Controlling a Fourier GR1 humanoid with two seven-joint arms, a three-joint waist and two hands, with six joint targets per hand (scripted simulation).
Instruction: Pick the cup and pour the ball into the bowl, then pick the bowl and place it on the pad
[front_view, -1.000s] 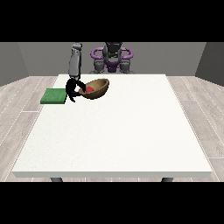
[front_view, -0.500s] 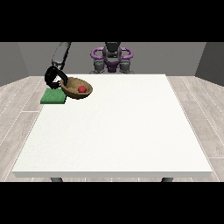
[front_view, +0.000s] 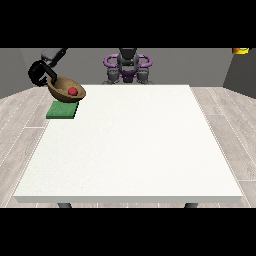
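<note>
Grey walls and pale floorboards surround the white table (front_view: 130, 145), where a green pad (front_view: 62, 110) lies at the far corner on the view's left. Above it, clear of its surface, the hand at the view's left (front_view: 39, 73) has its fingers curled around the rim of the brown bowl (front_view: 64, 90) (tilted slightly, a red ball (front_view: 73, 91) inside).

Grey walls (front_view: 15, 70), pale plank floor (front_view: 22, 125)

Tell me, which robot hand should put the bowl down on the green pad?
Its right hand, at the view's left. It already holds the bowl, ball inside, just above the green pad. The other hand isn't visible.
</note>
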